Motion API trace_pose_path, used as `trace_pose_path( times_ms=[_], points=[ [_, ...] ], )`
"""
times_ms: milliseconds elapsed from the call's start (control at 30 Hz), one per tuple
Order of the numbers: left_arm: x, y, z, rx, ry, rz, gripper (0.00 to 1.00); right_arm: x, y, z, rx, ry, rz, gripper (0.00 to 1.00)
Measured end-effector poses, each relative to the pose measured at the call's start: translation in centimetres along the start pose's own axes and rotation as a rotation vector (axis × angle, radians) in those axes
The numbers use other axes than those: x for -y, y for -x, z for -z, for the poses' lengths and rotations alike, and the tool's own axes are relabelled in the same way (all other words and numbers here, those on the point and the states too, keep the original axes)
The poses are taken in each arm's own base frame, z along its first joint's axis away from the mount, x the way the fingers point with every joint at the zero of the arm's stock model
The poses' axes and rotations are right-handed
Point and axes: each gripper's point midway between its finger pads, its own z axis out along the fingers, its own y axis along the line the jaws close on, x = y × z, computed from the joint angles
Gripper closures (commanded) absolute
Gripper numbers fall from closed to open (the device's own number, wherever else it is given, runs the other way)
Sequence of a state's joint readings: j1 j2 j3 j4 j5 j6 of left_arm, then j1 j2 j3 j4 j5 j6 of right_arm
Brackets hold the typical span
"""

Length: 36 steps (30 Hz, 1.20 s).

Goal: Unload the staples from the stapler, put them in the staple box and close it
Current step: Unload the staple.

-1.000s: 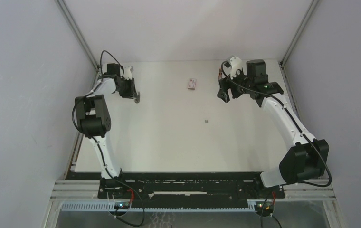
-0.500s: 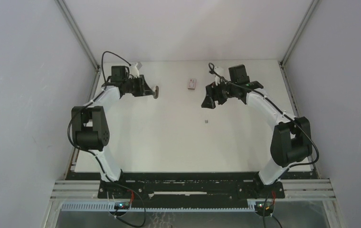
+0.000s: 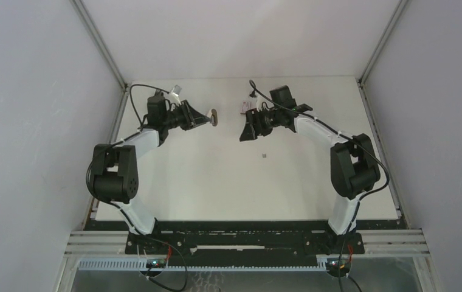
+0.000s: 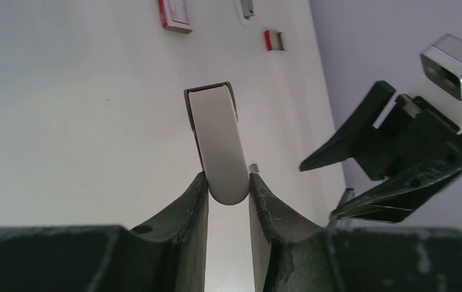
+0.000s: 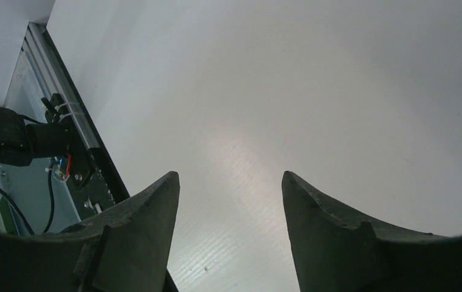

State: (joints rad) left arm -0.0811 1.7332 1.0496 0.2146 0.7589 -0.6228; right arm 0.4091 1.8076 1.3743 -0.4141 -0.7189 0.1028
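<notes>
- Top external: the left gripper (image 3: 206, 117) is clamped on one end of the stapler (image 3: 214, 115). The free end points toward the right gripper (image 3: 245, 131), near it but apart. A tiny grey bit on the table (image 3: 216, 194), probably staples (image 3: 264, 156), lies nearer the bases. A pink-and-white box (image 3: 246, 107) sits just behind the right gripper.
- Left wrist: the fingers (image 4: 192, 207) pinch only the stapler's near end, its pale face toward the camera. With so short a hold, the squeeze should be firm and the wrist steady.
- Right wrist: the fingers (image 5: 143, 225) stand wide with nothing between them, and the stapler is out of sight. I would centre that gap on the free end, then close on the hinged top alone.
</notes>
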Motion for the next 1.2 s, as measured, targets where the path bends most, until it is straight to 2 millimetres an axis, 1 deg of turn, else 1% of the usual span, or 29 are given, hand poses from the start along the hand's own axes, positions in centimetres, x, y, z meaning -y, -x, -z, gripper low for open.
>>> trace_pose_path(
  times_ms=[100,200,333,400,667,833,967,1200],
  points=[
    [1.2,-0.8,-0.6,0.012,-0.049,0.053,1.00,-0.2,0.6,-1.4,-0.012,-0.002,-0.002,0.41],
    [2.8,-1.5,-1.0,0.023,-0.103,0.095,1.00,-0.2,1.7,-2.5,-0.011,-0.017,0.008,0.42],
    [4.6,-1.6,-1.2,0.047,-0.171,0.122,1.00,-0.1,2.7,-3.5,-0.003,-0.040,0.025,0.42],
    [5.0,-1.6,-1.2,0.059,-0.194,0.132,1.00,-0.2,3.0,-3.8,-0.001,-0.053,0.033,0.42],
    [5.8,-1.4,-1.0,0.084,-0.233,0.150,1.00,-0.6,3.6,-4.4,0.008,-0.081,0.060,0.43],
    [6.3,-1.5,-1.1,0.083,-0.247,0.144,1.00,-0.4,4.0,-5.0,0.010,-0.081,0.063,0.43],
    [6.5,-1.7,-1.2,0.078,-0.250,0.142,1.00,-0.1,3.9,-5.4,0.003,-0.083,0.057,0.44],
    [6.6,-1.8,-1.3,0.075,-0.251,0.133,1.00,0.0,4.2,-5.4,0.010,-0.090,0.055,0.45]
  ],
)
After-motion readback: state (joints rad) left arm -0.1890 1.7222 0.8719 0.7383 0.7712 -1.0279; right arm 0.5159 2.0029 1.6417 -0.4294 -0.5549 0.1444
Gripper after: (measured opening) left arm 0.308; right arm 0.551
